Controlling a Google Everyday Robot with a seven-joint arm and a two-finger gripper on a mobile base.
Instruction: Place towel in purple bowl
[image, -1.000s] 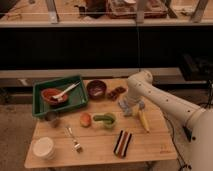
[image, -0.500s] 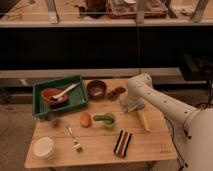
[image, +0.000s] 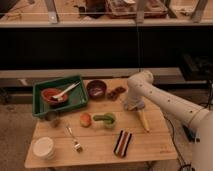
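The purple bowl (image: 96, 89) stands on the wooden table (image: 150, 147) at the back, just right of the green tray. The towel (image: 122, 143), a dark striped folded cloth, lies flat near the table's front edge, right of centre. My gripper (image: 133, 105) points down at the table on the right side, right of the bowl and well behind the towel, beside the blue head of a yellow-handled brush (image: 143, 120). It touches neither the towel nor the bowl.
The green tray (image: 40, 102) at the back left holds a red bowl with a white utensil. An orange fruit (image: 86, 119), a green object (image: 106, 119), a fork (image: 74, 138), a white cup (image: 44, 148) and brown pieces (image: 117, 93) lie on the table.
My arm has shifted only slightly, the gripper staying near the brush's head. The towel, the bowl and the other objects have not moved.
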